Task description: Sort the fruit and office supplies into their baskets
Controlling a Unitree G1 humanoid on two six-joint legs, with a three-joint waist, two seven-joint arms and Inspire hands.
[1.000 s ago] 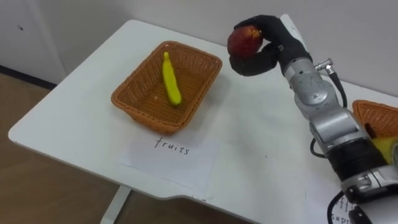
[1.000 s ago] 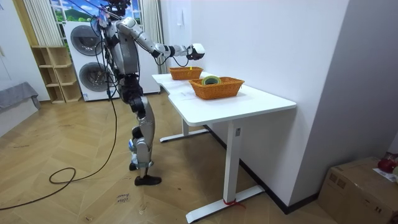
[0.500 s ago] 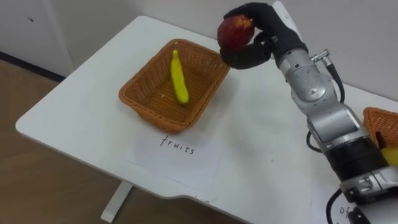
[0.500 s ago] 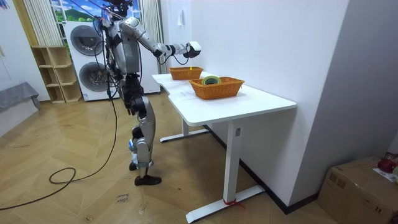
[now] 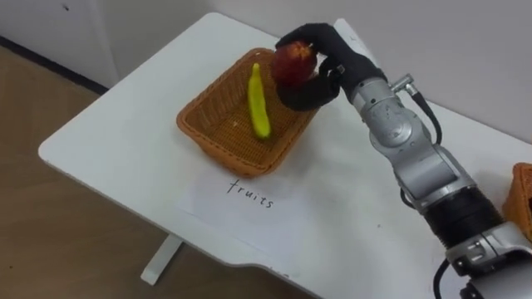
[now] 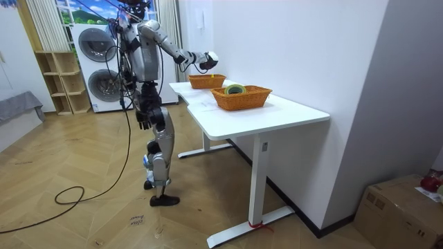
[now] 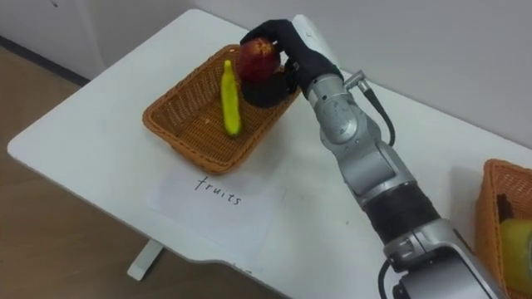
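Observation:
My right hand (image 5: 331,60) is shut on a red apple (image 5: 291,64) and holds it just above the far right rim of the fruit basket (image 5: 196,138). The basket is brown wicker, and a yellow banana (image 5: 258,104) lies inside it. A paper sheet with a handwritten label (image 5: 249,196) lies on the table in front of it. In the room view my right hand (image 6: 203,59) reaches out over the far basket (image 6: 206,81). My left hand (image 6: 142,122) hangs by my hip.
A second wicker basket (image 7: 497,218) with a yellow thing (image 7: 519,242) in it sits at the right edge. The room view shows a roll of tape (image 6: 235,89) in that nearer basket (image 6: 243,97). The white table (image 5: 125,137) has its edge near the fruit basket's left.
My right hand has carried the apple leftward and down, from the table's middle to over the fruit basket's rim. The eye view has shifted left with it.

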